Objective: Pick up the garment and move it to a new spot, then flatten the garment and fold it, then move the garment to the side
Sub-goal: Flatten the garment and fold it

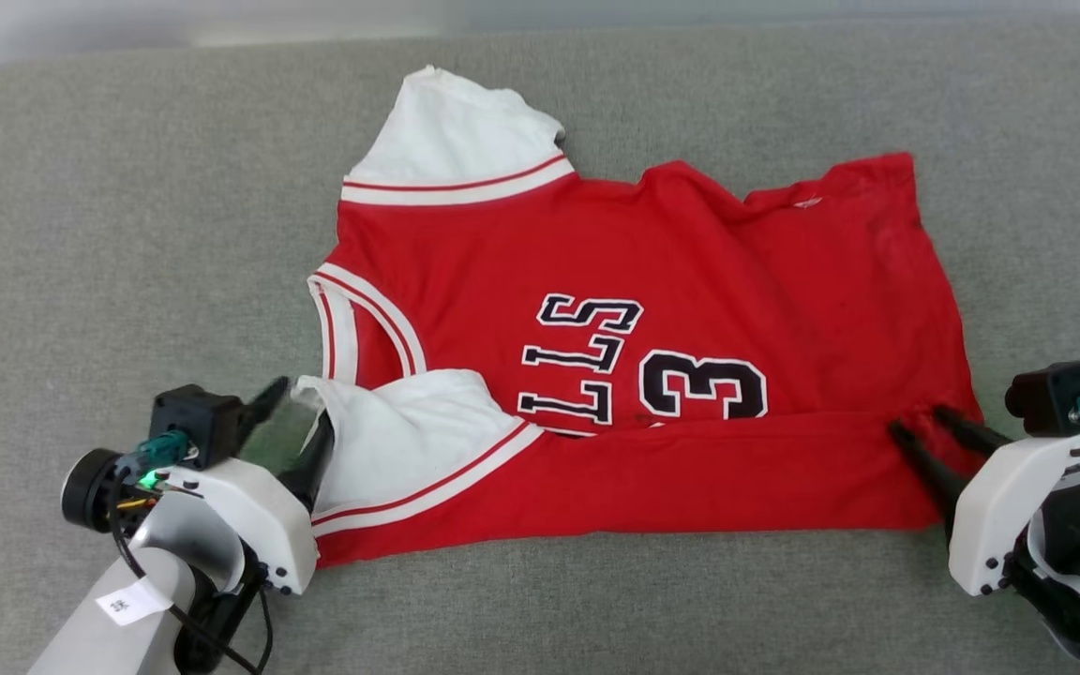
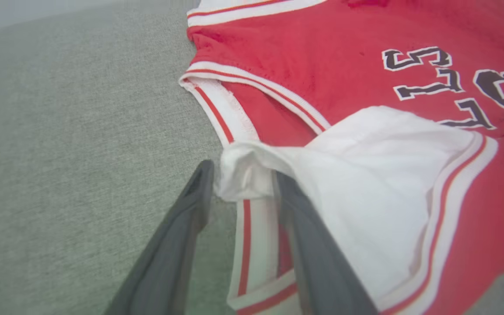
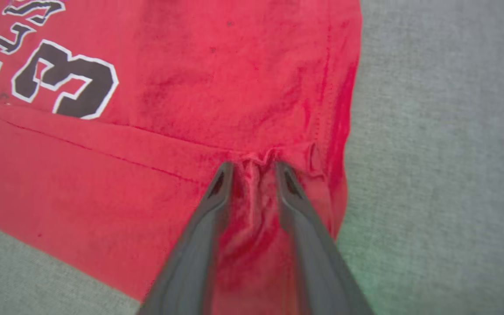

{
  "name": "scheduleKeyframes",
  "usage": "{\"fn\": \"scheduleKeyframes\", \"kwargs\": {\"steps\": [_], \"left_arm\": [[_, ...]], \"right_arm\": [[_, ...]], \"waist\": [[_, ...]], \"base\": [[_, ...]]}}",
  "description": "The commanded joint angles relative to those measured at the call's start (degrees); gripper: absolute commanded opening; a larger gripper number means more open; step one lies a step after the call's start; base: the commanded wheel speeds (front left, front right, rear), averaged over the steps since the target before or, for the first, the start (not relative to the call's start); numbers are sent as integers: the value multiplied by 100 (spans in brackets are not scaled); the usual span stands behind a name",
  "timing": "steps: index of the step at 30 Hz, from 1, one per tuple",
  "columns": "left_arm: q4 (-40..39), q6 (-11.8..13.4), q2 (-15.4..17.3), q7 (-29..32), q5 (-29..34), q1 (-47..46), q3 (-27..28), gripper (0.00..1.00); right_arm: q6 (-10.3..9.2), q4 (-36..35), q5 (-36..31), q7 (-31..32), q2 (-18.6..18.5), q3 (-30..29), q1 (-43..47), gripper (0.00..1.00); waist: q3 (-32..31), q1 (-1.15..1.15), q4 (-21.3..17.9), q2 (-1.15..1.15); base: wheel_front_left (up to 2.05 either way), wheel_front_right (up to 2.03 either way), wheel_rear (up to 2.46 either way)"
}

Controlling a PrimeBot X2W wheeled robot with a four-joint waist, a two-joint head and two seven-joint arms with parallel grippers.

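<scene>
Nearest us, our left gripper (image 1: 303, 405) keeps its fingers parted around the white sleeve tip (image 2: 239, 173). Our right gripper (image 1: 918, 422) has its fingers parted astride a puckered hem corner (image 3: 256, 162). Beyond, the red jersey (image 1: 690, 281) lies part-folded on the grey surface (image 1: 127, 234).

room: grey surface (image 1: 127, 206) bare left, right, beyond garment (image 1: 690, 272) | obstacle: garment spread mid-surface

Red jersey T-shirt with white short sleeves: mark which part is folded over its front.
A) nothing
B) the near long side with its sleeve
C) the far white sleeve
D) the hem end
B: the near side of the red jersey T-shirt lies doubled over the lower edge of the lettering, its white sleeve on top.
</scene>
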Motion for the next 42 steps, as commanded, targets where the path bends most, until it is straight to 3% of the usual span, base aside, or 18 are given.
{"fn": "scheduleKeyframes", "kwargs": {"steps": [1,10,19,25,35,41,42], "left_arm": [[71,72,-73,-122,-38,44,58,100],[-55,476,-62,-243,-434,766,430,100],[-1053,975,79,435,-656,1669,432,100],[-1472,1254,131,879,-683,1897,340,100],[-1315,1554,201,1284,-484,1811,175,100],[-853,1426,184,1559,-428,1733,-101,100],[-751,1387,162,1616,-427,1730,-170,78]], "right_arm": [[-5,71,-29,-41,59,13,13,100],[-5,43,-438,144,221,-182,440,100],[-5,-593,-1174,890,1061,-1315,1145,100],[-5,-1198,-1474,1152,1605,-1574,1458,100],[-5,-1552,-1557,1197,1846,-1610,1524,100],[-5,-1670,-1560,1163,1820,-1620,1450,100],[-5,-1686,-1558,1170,1814,-1616,1445,100]], "waist": [[-159,-1,-12,0],[-761,-1,-73,0],[-921,-1,-108,0],[-778,-1,-202,0],[-556,-1,-361,0],[-360,-1,-376,0],[-344,-1,-369,0]], "base": [[0,0,0],[0,0,0],[0,0,0],[0,0,0],[0,0,0],[0,0,0],[0,0,0]]}}
